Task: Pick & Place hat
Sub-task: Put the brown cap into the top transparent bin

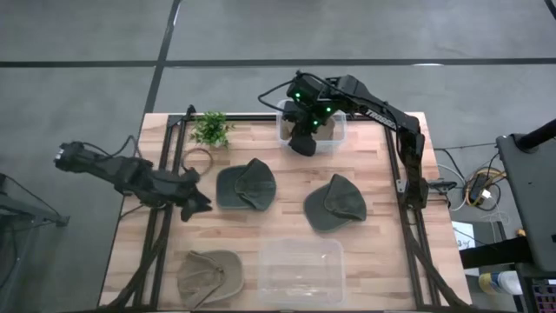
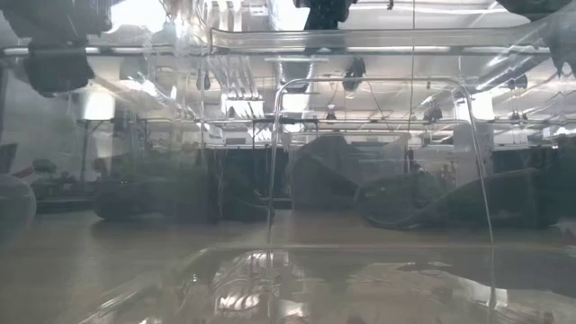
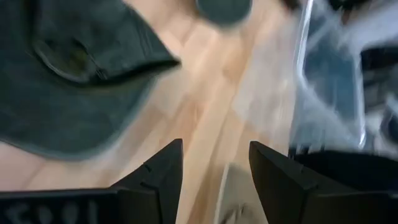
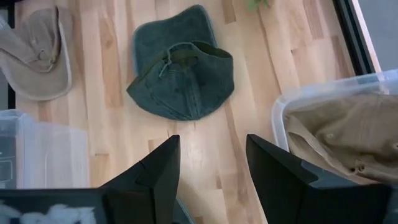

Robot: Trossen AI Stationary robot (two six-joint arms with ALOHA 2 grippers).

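Two dark green hats lie flat on the wooden table, one left of centre and one right of centre. A tan hat lies near the near left corner. Another tan hat sits inside the clear far bin. My left gripper is open and hovers just left of the left dark hat. My right gripper is open and sits at the near left side of the far bin, with the left dark hat ahead of its fingers.
An empty clear bin stands at the near edge, right of the tan hat, and fills the front of the low view. A small green plant and a loop of my left arm's cable are at the far left. Bare wood lies between the hats.
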